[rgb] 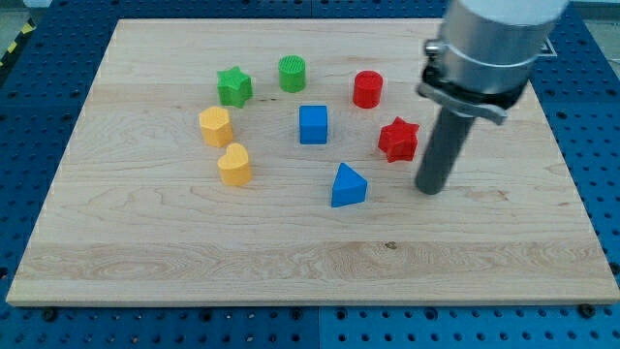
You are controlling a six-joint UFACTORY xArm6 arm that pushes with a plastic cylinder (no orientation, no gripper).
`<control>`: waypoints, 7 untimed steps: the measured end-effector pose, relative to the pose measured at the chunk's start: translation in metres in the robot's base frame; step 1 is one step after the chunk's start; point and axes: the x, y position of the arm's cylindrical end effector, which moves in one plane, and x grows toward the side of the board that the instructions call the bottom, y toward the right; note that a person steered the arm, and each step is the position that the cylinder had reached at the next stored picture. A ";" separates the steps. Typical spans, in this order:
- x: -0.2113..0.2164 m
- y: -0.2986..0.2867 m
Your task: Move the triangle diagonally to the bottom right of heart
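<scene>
Pale rectangular wooden board, visible grain. Around the board on all sides: blue perforated metal table surface. Even, bright lighting.

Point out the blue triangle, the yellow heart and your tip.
blue triangle (349, 185): camera view, on its front face.
yellow heart (234, 165): camera view, on its top.
my tip (430, 190): camera view, rod's very end, to the view's right of the triangle.

Bright, even light across the wooden board, no hard glare on it. Each block drops only a short, soft shadow close against its base; the blue triangle shows it faintly along its lower edge. Blocks look crisp. Above the board's right side, the grey arm housing looks slightly soft, perhaps blurred.
</scene>
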 end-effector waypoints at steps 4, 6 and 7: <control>0.016 -0.087; 0.043 -0.106; 0.033 -0.122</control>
